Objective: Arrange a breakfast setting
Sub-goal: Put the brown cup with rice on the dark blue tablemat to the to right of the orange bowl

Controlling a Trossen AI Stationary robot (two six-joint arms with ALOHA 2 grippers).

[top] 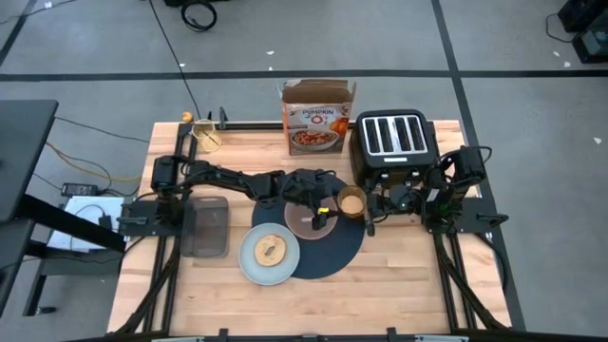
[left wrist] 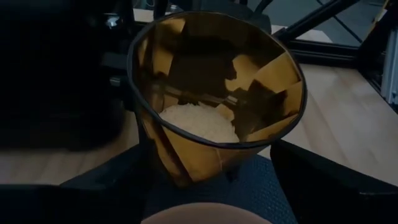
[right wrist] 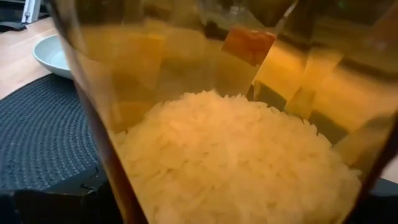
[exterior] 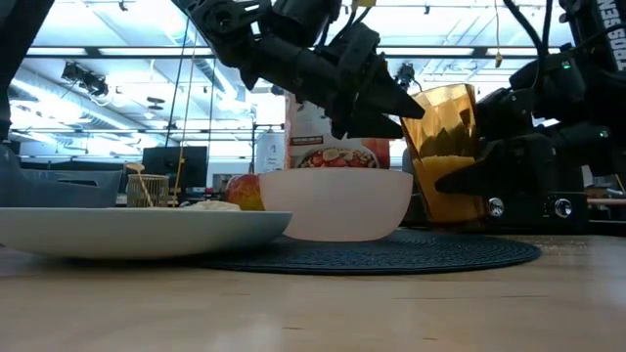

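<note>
The amber glass [exterior: 447, 147] stood upright at the far right edge of the round dark-blue placemat [top: 328, 249], gripped low on its wall by the right claw [exterior: 468, 178], whose fingers spanned it widely. The left claw [exterior: 391, 98] hovered just beside the glass's rim, above the pinkish bowl [exterior: 335, 202], its fingers parted and empty. The faceted glass held pale rice-like grains. A pale-blue plate [top: 269, 254] overlapped the placemat's left edge on the worktop [top: 399, 285].
</note>
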